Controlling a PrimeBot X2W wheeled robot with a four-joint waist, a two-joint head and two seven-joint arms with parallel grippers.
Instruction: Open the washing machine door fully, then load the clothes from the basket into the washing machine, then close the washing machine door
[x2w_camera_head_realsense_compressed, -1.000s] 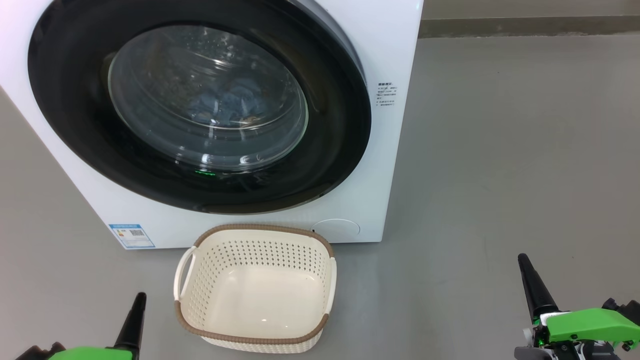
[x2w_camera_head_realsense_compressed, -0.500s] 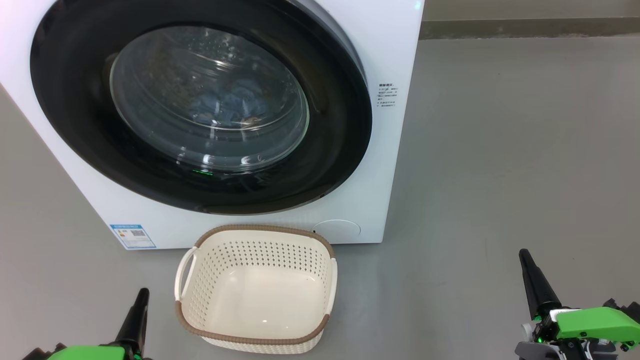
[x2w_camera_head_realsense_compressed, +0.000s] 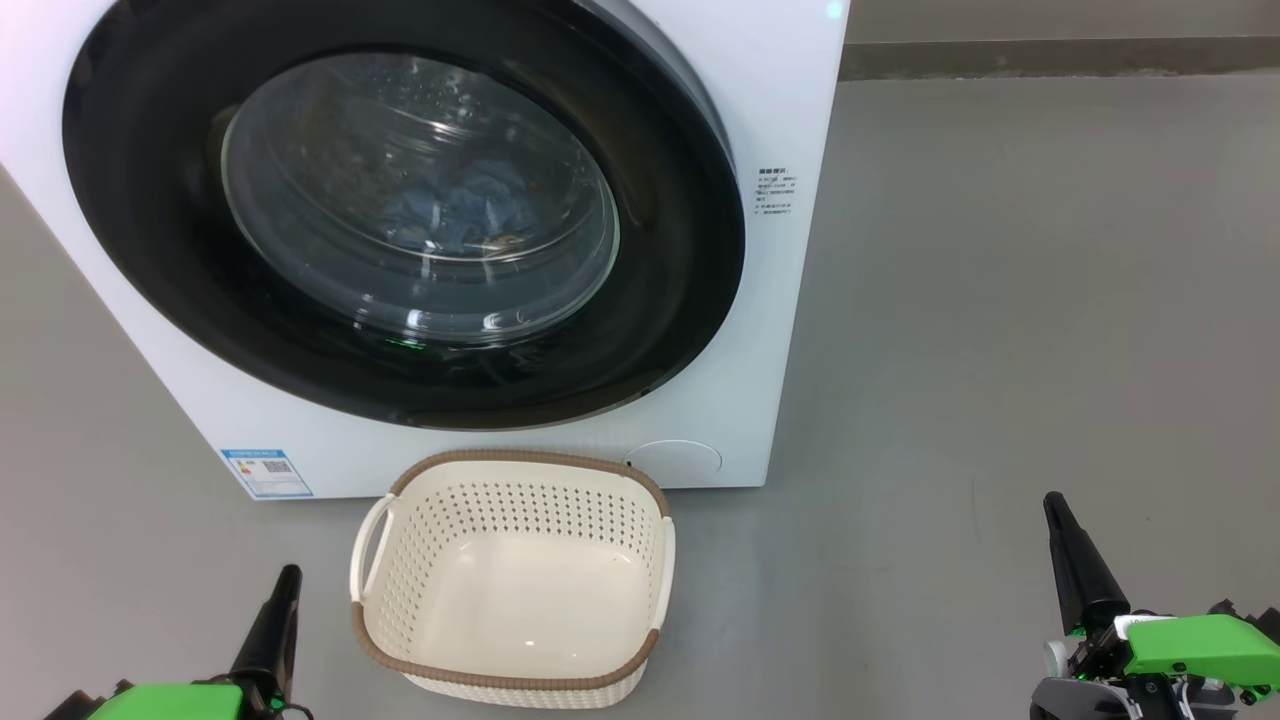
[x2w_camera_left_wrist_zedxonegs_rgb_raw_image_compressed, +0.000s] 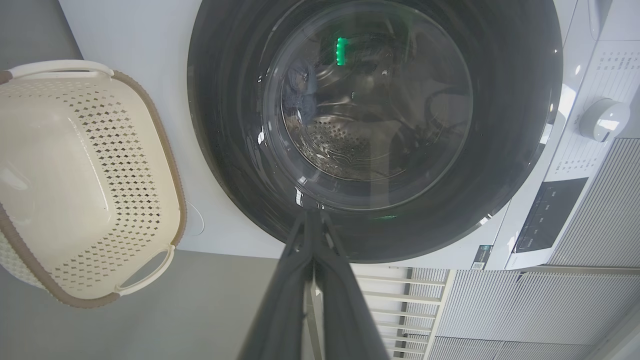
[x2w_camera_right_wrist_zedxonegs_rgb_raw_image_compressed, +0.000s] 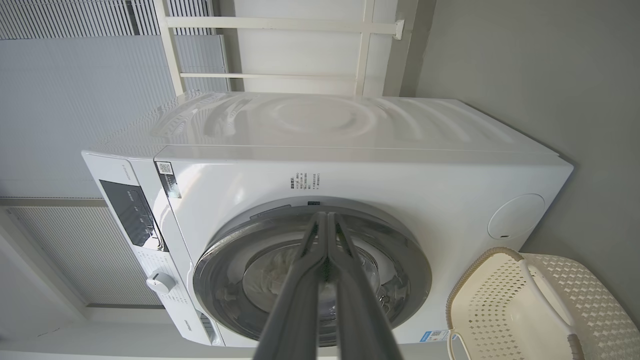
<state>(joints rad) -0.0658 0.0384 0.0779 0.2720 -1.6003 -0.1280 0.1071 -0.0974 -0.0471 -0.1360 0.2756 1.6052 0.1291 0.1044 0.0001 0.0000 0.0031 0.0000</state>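
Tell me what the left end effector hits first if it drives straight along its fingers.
Probably the washing machine door: in the left wrist view the shut left end effector points at its dark rim. Depth is unclear.

Glossy black-rimmed glass door (x2w_camera_head_realsense_compressed: 410, 210); perforated, probably plastic basket (x2w_camera_head_realsense_compressed: 520, 510)
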